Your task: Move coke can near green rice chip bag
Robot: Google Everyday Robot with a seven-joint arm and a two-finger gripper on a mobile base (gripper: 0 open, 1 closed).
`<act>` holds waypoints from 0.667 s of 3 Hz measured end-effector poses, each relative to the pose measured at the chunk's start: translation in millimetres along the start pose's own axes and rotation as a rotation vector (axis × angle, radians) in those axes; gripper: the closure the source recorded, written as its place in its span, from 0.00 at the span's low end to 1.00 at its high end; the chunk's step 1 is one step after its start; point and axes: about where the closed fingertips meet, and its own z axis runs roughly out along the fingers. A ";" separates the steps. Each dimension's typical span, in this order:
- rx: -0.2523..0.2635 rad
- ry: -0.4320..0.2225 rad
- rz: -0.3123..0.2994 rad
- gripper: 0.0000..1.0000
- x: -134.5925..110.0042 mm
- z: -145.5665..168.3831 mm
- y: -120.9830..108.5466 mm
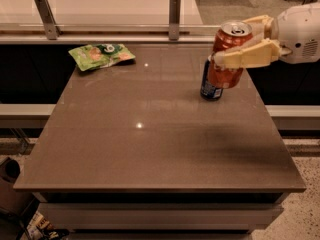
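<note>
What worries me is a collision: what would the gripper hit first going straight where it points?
Probably nothing: the gripper holding the red-orange soda can points left above the brown tabletop; the flat light-green snack bag lies lower, though depth is unclear.

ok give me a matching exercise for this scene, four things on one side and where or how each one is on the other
1 coke can
2 green rice chip bag
3 dark blue can
4 gripper

a lying flat, far left
b standing upright, partly hidden by the red can
c held in the air between the fingers
d reaching in from the right, shut on a can

Pairs: 1-c, 2-a, 3-b, 4-d
</note>
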 end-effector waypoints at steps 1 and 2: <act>0.077 -0.024 -0.031 1.00 -18.3 19.2 -16.9; 0.199 -0.009 -0.047 1.00 -32.5 36.9 -41.4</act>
